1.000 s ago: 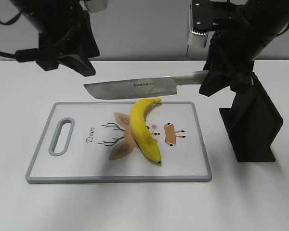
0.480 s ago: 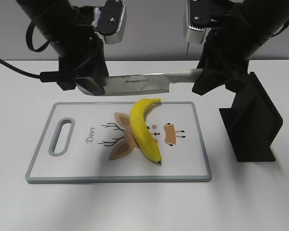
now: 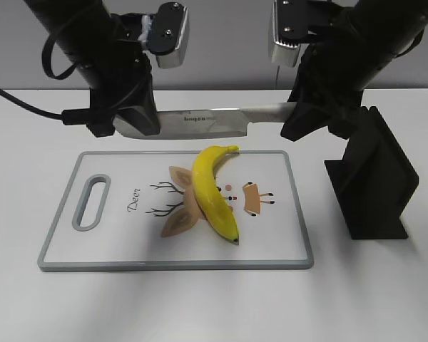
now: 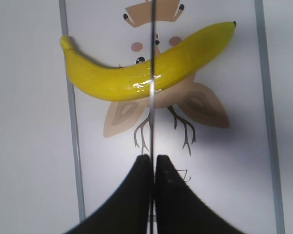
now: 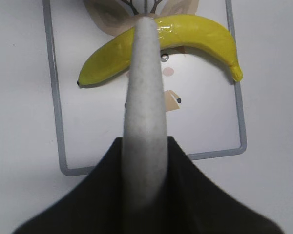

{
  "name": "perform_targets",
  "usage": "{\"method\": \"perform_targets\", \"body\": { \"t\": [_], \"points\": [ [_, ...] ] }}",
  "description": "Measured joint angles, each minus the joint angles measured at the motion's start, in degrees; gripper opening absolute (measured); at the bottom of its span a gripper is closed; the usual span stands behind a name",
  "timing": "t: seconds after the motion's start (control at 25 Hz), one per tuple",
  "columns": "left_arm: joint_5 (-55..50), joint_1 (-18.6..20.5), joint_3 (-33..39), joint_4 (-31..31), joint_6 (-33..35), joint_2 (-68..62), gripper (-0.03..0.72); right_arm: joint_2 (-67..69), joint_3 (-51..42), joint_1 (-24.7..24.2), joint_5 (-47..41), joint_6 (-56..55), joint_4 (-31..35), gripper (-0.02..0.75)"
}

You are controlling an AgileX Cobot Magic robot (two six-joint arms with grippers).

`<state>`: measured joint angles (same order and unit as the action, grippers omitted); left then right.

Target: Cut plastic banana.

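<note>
Above the board (image 3: 285, 214), both grippers clamp a stiff knife (image 3: 200, 122), right gripper (image 3: 299, 110) on handle, left gripper (image 3: 132, 122) on blade tip, over a light, slippery-looking banana (image 3: 210, 189).

The exterior camera faces the white desk (image 3: 385, 299) from the near side, slanting down; both wrist cameras look straight down, close — all share the yellow plastic banana (image 3: 212, 189).

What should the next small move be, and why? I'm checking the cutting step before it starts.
Probably lower the knife straight down. The right gripper holds its handle, the left gripper pinches the blade's far end, and the blade hangs level above the banana, crossing its middle on the cutting board.
</note>
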<state>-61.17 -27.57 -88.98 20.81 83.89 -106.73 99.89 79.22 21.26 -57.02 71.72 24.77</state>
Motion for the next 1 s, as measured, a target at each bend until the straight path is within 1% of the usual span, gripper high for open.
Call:
{"method": "perform_targets", "body": {
  "t": [0.08,0.48,0.68,0.84,1.0],
  "points": [
    [-0.5,0.0,0.0,-0.1,0.0,-0.1,-0.01,0.9,0.1,0.0,0.0,0.1,0.4,0.176],
    [0.4,-0.3,-0.1,-0.7,-1.6,-2.8,-0.01,3.3,-0.1,0.0,1.5,0.4,-0.5,0.176],
    [3.7,-2.4,-0.1,-5.3,-4.9,-4.7,-0.01,5.5,-0.4,-0.2,3.2,0.2,-1.7,0.176],
    [4.3,-2.5,-0.1,-6.7,-6.8,-5.8,-0.01,7.2,-0.5,-0.2,4.8,0.2,-1.8,0.176],
    [5.3,-2.6,-0.1,-7.2,-7.4,-7.6,-0.01,8.8,-0.5,-0.2,5.8,0.4,-1.9,0.176]
  ]
}}
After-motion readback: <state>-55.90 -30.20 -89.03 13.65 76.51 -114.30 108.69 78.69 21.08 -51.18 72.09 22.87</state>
